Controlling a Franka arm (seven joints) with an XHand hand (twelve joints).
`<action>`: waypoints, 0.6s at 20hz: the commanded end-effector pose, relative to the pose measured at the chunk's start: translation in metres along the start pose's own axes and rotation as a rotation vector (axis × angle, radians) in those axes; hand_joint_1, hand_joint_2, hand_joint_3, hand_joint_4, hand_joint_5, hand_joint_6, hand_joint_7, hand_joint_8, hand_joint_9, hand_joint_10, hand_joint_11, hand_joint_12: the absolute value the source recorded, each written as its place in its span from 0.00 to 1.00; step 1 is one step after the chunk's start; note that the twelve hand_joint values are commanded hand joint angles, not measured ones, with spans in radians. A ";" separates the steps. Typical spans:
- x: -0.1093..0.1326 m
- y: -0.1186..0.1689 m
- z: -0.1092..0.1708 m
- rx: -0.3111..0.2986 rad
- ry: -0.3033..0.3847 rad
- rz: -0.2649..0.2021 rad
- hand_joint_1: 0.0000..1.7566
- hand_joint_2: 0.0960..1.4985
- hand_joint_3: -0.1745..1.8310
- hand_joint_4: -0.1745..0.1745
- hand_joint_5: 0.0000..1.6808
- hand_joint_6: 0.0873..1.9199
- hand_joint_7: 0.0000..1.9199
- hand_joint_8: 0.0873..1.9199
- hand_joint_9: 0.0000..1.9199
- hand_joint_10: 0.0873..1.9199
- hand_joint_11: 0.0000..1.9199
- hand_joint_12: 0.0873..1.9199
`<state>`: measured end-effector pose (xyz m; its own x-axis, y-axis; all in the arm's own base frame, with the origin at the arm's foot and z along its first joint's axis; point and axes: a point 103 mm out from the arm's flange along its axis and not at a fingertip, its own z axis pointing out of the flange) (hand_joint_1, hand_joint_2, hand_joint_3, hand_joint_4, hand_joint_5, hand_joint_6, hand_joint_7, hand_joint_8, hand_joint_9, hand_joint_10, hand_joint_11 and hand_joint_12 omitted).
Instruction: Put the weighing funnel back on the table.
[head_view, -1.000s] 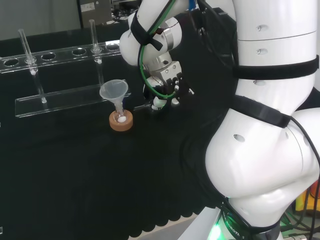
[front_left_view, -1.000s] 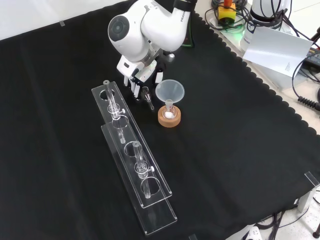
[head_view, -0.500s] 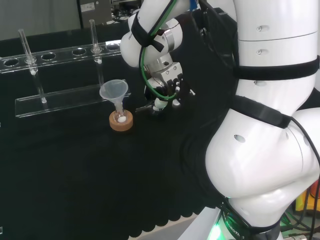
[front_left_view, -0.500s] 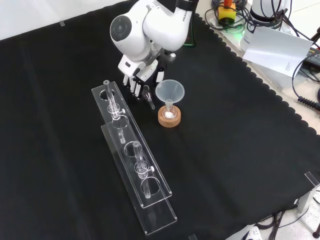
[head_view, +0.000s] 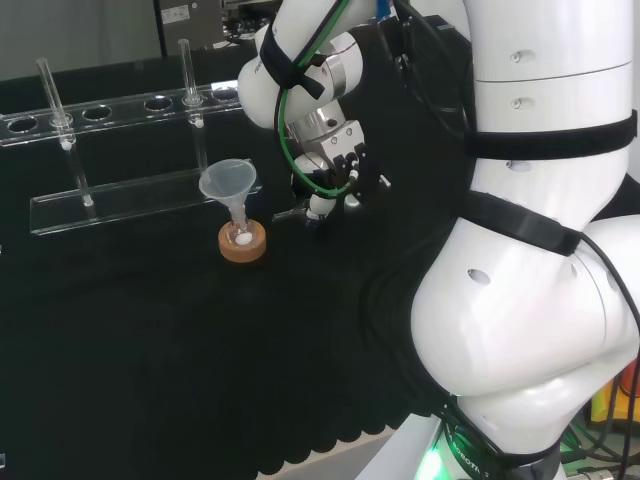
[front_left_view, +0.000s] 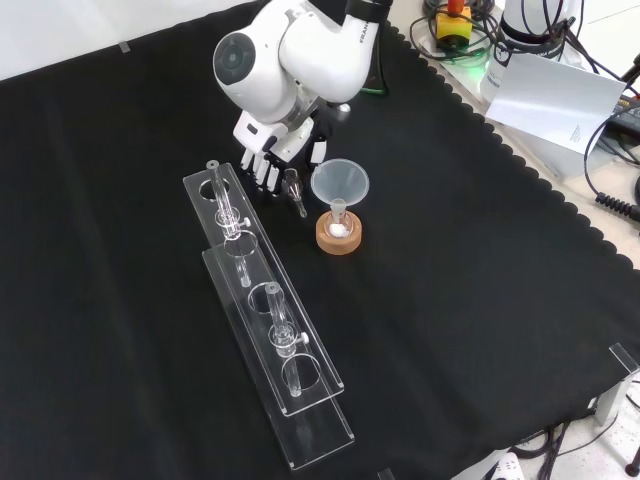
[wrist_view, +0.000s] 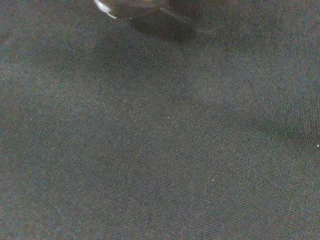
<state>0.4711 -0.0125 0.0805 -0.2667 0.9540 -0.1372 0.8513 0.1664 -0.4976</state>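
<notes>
Set-down step, I judge. My hand (front_left_view: 268, 152) pinches the weighing funnel (front_left_view: 292, 182) just above the cloth (front_left_view: 450, 300), toward its top edge in the front view. Next: lower until touching, then uncurl.

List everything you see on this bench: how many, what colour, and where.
cloth: one, black, covers the bench.
funnel: one, clear, mouth up, stem in the flask.
flask: one, small, clear, on the cork ring.
cork ring: one, tan, mid-cloth.
rack: one, clear, left of the funnel in the front view.
test tubes: two, clear, upright in the rack.
weighing funnel: one, clear, in the hand.
arm: one, white.
hand: one, black and white, low between rack and funnel.
</notes>
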 end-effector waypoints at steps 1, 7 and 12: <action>-0.002 -0.003 -0.002 0.007 -0.009 -0.004 0.53 0.68 0.00 0.49 0.39 0.35 0.25 0.32 0.34 0.23 0.19 0.66; -0.002 -0.007 -0.003 0.019 -0.018 0.013 0.53 0.68 0.00 0.45 0.33 0.32 0.21 0.32 0.31 0.25 0.18 0.66; -0.003 -0.009 -0.001 0.035 -0.020 0.018 0.52 0.67 0.00 0.40 0.24 0.19 0.14 0.33 0.27 0.28 0.16 0.67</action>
<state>0.4656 -0.0160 0.0865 -0.2623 0.9516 -0.1600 0.8423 0.1449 -0.5192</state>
